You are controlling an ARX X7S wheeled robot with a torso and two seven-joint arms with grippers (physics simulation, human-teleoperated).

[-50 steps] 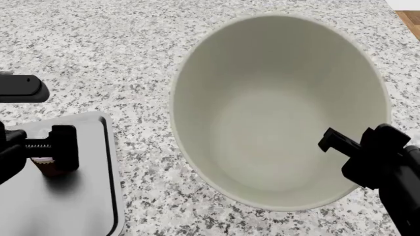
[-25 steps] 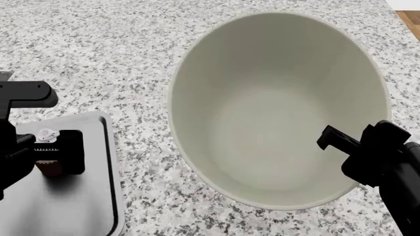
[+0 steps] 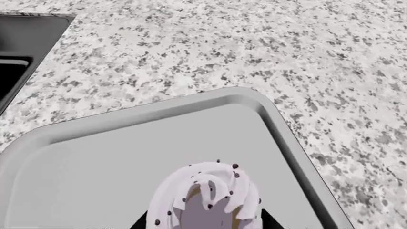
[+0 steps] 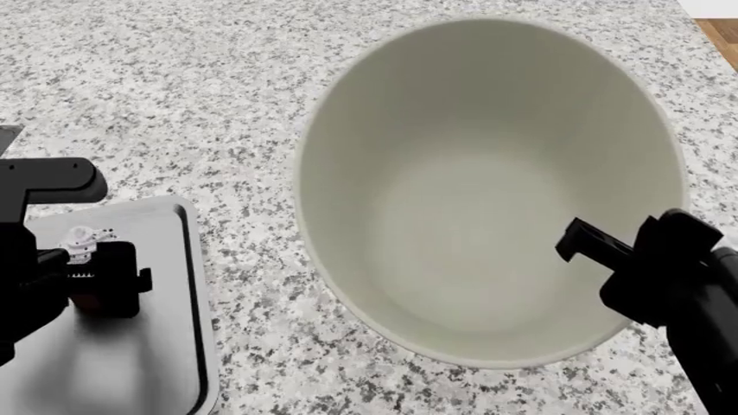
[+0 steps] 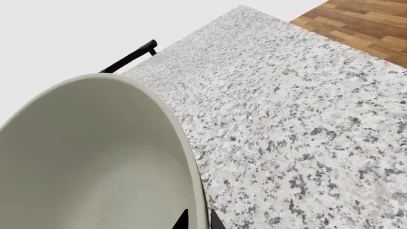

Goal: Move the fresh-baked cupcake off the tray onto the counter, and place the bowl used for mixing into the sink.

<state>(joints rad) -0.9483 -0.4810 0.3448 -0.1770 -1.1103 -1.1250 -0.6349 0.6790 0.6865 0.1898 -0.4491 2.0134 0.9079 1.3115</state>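
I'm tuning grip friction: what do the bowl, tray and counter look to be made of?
The bowl: plain cream, matte and glare-free, likely ceramic or plastic. The tray: smooth silver-grey with a soft sheen and rolled rim, apparently metal. The counter: grey, white and black speckle, looks like granite; how polished is unclear.

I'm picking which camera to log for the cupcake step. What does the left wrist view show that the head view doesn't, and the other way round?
Only the left wrist view: the cupcake's frosting close up, with its dark specks.
Only the head view: the bowl, the right claw at its rim, and the left claw around the cupcake.
Both: the cupcake, the tray, the counter and a corner of the black sink.
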